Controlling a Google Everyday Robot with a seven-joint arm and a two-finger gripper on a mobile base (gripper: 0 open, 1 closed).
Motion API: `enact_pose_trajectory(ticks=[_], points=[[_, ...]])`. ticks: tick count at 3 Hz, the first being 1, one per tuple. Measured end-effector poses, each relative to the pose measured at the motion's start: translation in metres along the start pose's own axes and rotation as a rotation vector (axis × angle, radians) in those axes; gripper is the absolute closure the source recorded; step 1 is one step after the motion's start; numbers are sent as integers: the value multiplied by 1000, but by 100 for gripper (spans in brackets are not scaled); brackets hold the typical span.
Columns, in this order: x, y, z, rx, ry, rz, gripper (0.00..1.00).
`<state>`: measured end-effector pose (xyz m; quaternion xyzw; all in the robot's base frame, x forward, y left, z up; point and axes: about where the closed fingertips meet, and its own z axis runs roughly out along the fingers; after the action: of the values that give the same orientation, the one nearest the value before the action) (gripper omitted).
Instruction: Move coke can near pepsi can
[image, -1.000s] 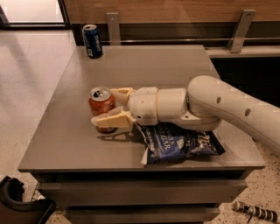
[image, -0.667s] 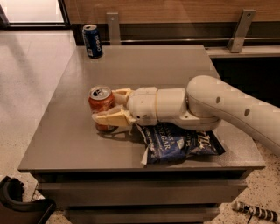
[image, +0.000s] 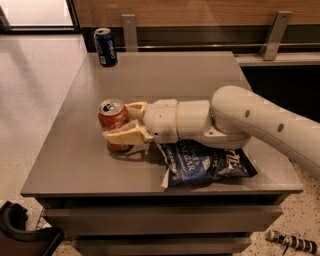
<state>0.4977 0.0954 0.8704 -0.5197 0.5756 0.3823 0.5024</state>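
The coke can (image: 112, 116), red-orange with a silver top, stands upright on the grey table (image: 165, 75), left of centre. My gripper (image: 118, 121) reaches in from the right, with one cream finger behind the can and the other finger (image: 124, 135) across its front lower side. The fingers are closed against the can. The pepsi can (image: 105, 46), dark blue with white lettering, stands upright at the table's far left corner, well apart from the coke can.
A blue chip bag (image: 205, 162) lies on the table under my arm, near the front edge. A wooden wall with metal brackets (image: 272, 34) runs behind the table. A dark object (image: 20, 232) sits on the floor at lower left.
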Motion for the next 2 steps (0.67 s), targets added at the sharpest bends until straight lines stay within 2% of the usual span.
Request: enact_pose_trajectory(ticks=[1, 2], points=[[0, 0, 0, 0, 0, 0, 100], [-9, -24, 2, -13, -2, 12, 100]])
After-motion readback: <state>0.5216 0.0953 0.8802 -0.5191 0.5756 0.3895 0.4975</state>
